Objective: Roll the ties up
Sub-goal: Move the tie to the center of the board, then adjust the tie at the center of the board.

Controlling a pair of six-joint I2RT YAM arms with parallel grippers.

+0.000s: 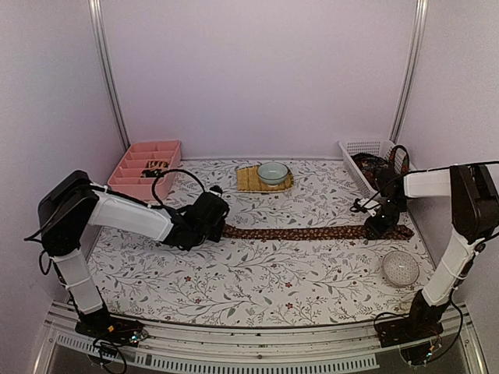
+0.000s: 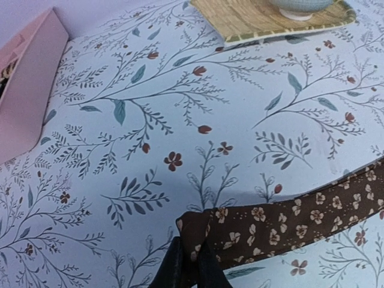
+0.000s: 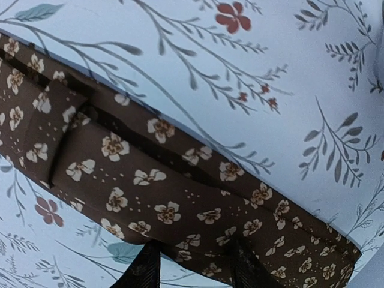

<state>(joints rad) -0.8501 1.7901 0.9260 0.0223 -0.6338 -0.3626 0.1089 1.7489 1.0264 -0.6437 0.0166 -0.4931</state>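
Observation:
A dark brown tie (image 1: 312,232) with small cream flowers lies stretched flat from left to right across the middle of the table. My left gripper (image 1: 221,226) is shut on its narrow left end. In the left wrist view the fingers (image 2: 207,273) pinch the folded tip of the tie (image 2: 288,222). My right gripper (image 1: 380,226) is low over the wide right end. In the right wrist view it (image 3: 195,270) is open, its fingers spread over the near edge of the tie (image 3: 150,180).
A pink divided tray (image 1: 132,181) at the back left holds a small dark roll (image 1: 156,165). A white basket (image 1: 360,148) at the back right holds dark fabric (image 1: 373,165). A yellowish mat (image 1: 248,184) with a pale bowl (image 1: 272,172) sits at the back centre. A round white dish (image 1: 401,267) lies at the front right.

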